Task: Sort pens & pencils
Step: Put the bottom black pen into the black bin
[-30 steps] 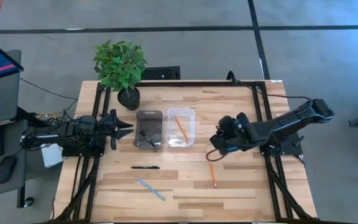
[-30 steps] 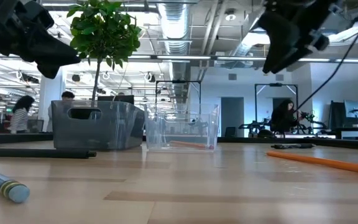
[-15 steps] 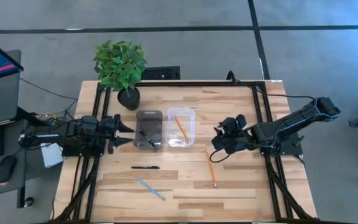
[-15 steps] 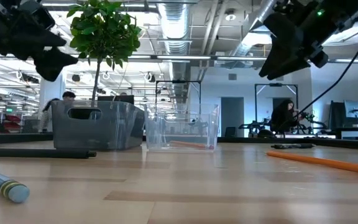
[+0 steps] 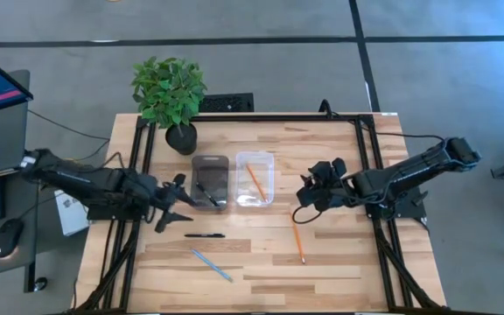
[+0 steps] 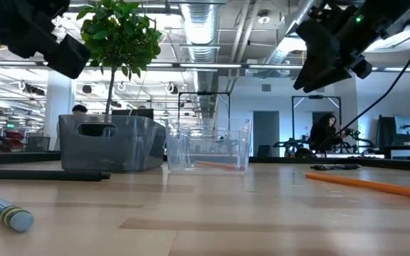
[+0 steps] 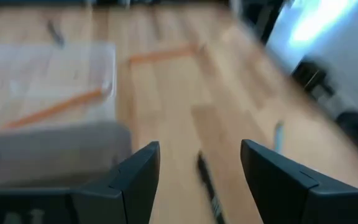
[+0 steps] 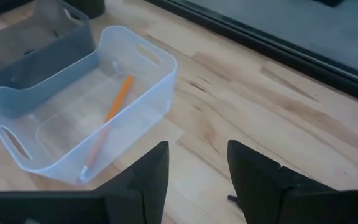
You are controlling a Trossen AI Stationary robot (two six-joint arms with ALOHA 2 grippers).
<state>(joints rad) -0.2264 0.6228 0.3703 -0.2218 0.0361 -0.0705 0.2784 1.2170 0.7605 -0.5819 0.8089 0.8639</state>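
Observation:
One black pen (image 5: 204,235) lies flat on the table and shows as a dark stick (image 7: 207,186) between my left fingers in the left wrist view. A second pen (image 5: 206,194) lies in the grey tray (image 5: 209,166). One orange pencil (image 8: 107,121) lies in the clear tray (image 5: 269,179). Another orange pencil (image 5: 297,242) and the light blue pencil (image 5: 211,265) lie flat on the table. My left gripper (image 5: 185,206) hovers open beside the grey tray, above the loose pen. My right gripper (image 5: 303,197) hangs open right of the clear tray.
A potted plant (image 5: 170,96) stands at the far left of the table, behind the trays. Black frame rails (image 5: 138,149) run along both sides. Bare wood lies between the trays and the near edge, around the loose sticks.
My left arm has reached out from the table's left side. Its gripper has moved toward the near edge and a little to the right, coming over the loose black pen. My right gripper has barely moved. No pen or pencil has moved.

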